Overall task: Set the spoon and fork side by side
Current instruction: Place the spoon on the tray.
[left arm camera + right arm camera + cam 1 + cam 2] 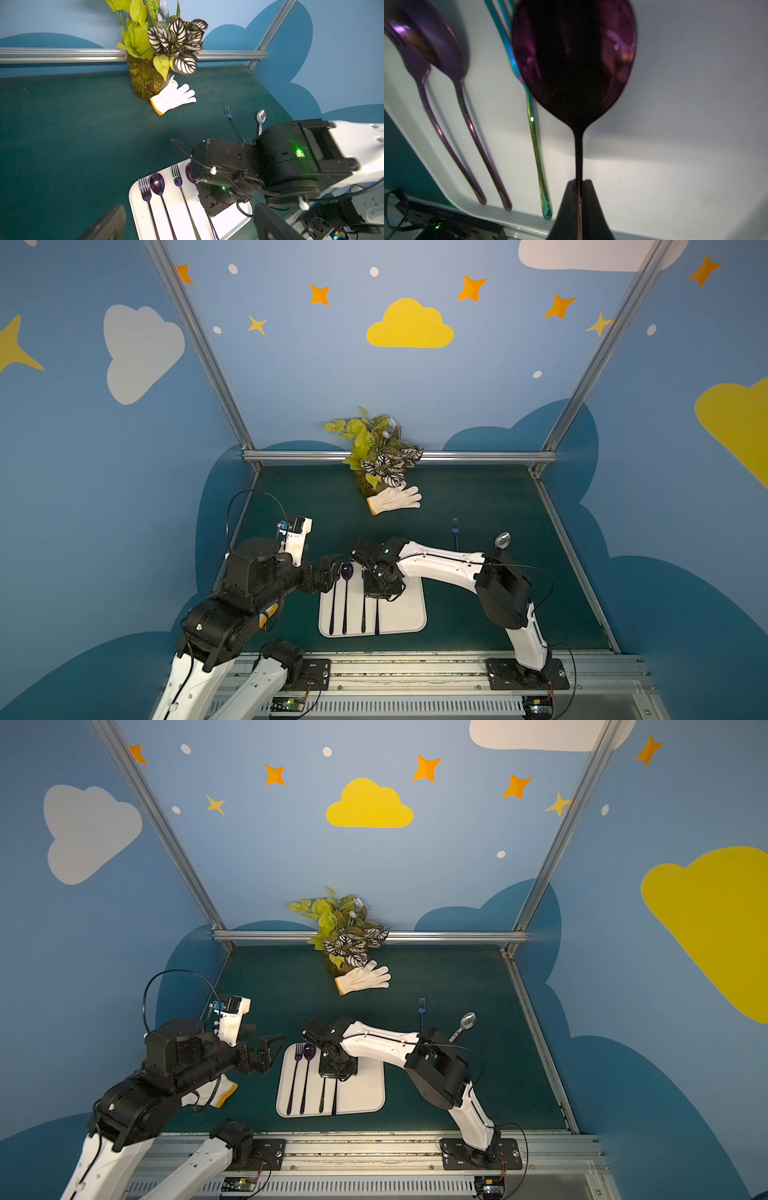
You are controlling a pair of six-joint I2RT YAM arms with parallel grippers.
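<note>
Right gripper (579, 184) is clamped on the handle of the purple spoon (574, 62) over the white tray (411, 614). Its long axis runs 12 to 6 in both top views, bowl toward 12 beneath the gripper body. An iridescent fork (533, 124) lies parallel, just beside it at 9 o'clock.

Dark purple spoon (574, 62) with a glossy bowl, pinched at its thin handle by the right gripper (579, 185), tips closed, over the white tray (675, 145). Iridescent green-blue fork (533, 124) lying flat on that tray just beside it, handles roughly parallel.
</note>
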